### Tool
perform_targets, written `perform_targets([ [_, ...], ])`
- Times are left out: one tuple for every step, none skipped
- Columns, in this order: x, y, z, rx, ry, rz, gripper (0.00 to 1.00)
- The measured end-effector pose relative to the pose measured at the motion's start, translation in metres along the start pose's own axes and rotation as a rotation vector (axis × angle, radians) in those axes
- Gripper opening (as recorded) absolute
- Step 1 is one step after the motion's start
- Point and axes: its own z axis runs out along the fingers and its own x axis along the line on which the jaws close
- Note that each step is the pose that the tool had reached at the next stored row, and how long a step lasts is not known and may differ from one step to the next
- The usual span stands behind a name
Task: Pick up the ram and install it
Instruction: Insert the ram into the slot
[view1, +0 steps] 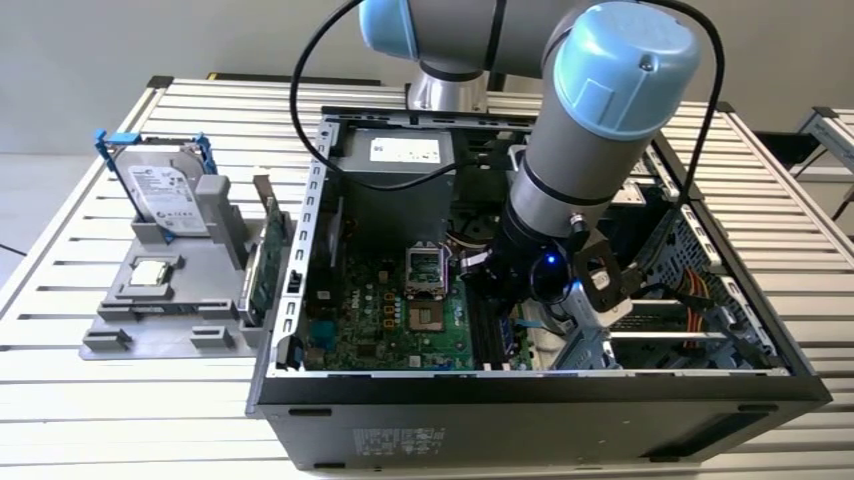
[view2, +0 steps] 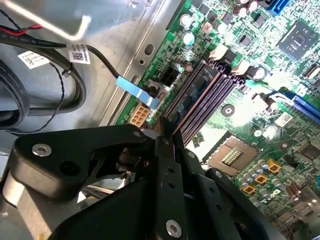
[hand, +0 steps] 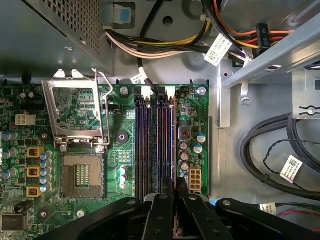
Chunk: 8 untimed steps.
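Ram: thin, long, narrow memory stick, dark green board. It presents edge-on in the first wrist view, as a slim strip (hand: 173, 184) (view2: 163, 129); the second wrist view shows one face at a slant, with dark chips. It stands on its long edge, pinched at both flat faces between the black gripper (hand: 173, 196) fingers (hand: 161, 210), which are closed against it. Its long axis runs parallel to the row of dark memory slots (hand: 155, 145) on the green motherboard (hand: 120, 120). Its position is over the end of the slot at the side of the row nearest the white connector (hand: 194, 179). Whether the lower edge is in the slot or just above it cannot be told.
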Motion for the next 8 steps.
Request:
perform_targets([
  [0.0000,0.0000,-0.0006,-0.0003,-0.0001,0.000,0.00],
  [0.0000,0.0001,-0.0012,-0.0009,-0.0001,0.000,0.00],
  [0.0000,0.0001,-0.0017,-0.0010,-0.0001,0.000,0.00],
  [0.0001,0.0001,-0.0019,-0.0008,0.0001,0.000,0.00],
  [0.0001,0.0000,-0.0022,-0.0003,0.0002,0.000,0.00],
  [0.0001,0.0000,-0.0022,-0.0003,0.0002,-0.001,0.00],
  [0.0001,-0.0001,-0.0022,-0.0002,0.0003,-0.002,0.00],
  [0.0001,-0.0001,-0.0022,-0.0002,0.0003,-0.003,0.00],
])
